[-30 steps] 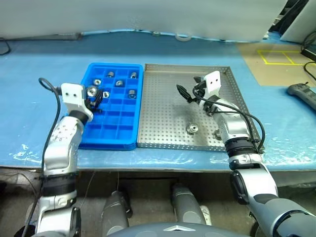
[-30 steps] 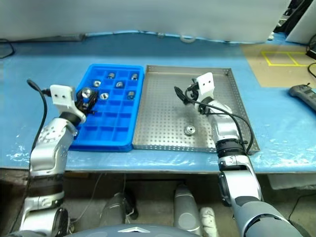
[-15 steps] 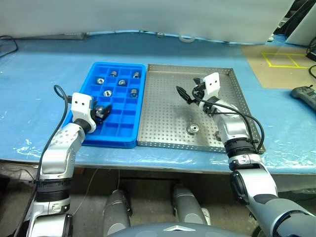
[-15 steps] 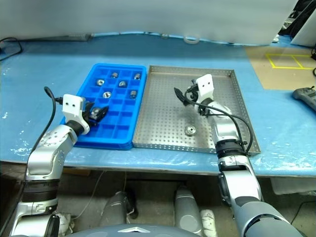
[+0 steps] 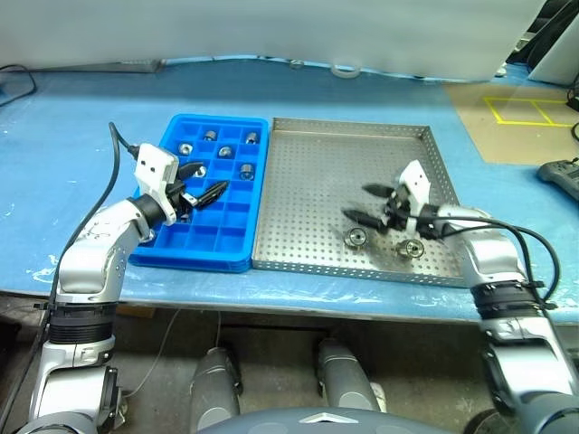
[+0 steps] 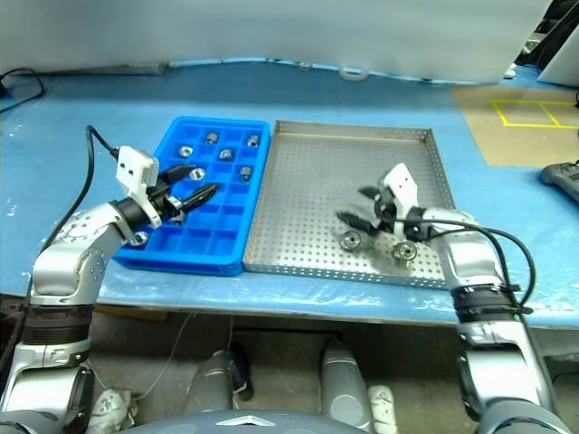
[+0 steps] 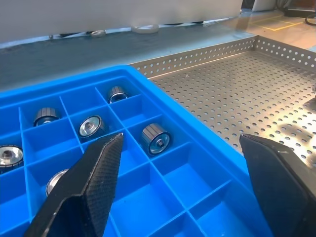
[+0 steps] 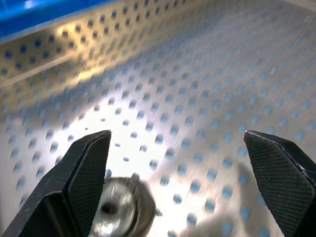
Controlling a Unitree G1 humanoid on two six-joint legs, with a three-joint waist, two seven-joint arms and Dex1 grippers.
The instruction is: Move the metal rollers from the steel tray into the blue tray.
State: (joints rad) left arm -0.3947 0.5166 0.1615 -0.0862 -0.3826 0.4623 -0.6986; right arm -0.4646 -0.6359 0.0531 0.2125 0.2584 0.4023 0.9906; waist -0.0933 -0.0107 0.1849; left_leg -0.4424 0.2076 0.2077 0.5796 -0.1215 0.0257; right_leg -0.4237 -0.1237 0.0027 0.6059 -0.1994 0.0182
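The blue tray [image 5: 217, 119] lies left of the steel tray [image 5: 308, 172]. Several metal rollers [image 5: 224, 151] sit in its far compartments, seen close in the left wrist view [image 7: 155, 138]. My left gripper [image 5: 208, 179] hovers open over the blue tray's middle rows, nothing between its fingers [image 7: 94, 182]. Two rollers lie near the steel tray's front edge, one [image 5: 354, 237] left of the other [image 5: 412, 248]. My right gripper [image 5: 358, 202] stands open low over the steel tray, just above and behind them. One roller [image 8: 121, 210] shows beside a finger [image 8: 89, 168].
Both trays rest on a blue table cover [image 5: 72, 136]. A black handset [image 5: 561, 172] lies at the far right. Yellow tape marks [image 5: 516, 108] sit on a brown patch at the back right. A small ring [image 5: 342, 70] lies at the table's far edge.
My left gripper opened and let go of the roller it held over the blue tray. My right gripper pulled back toward the steel tray's front edge and sank near the two rollers.
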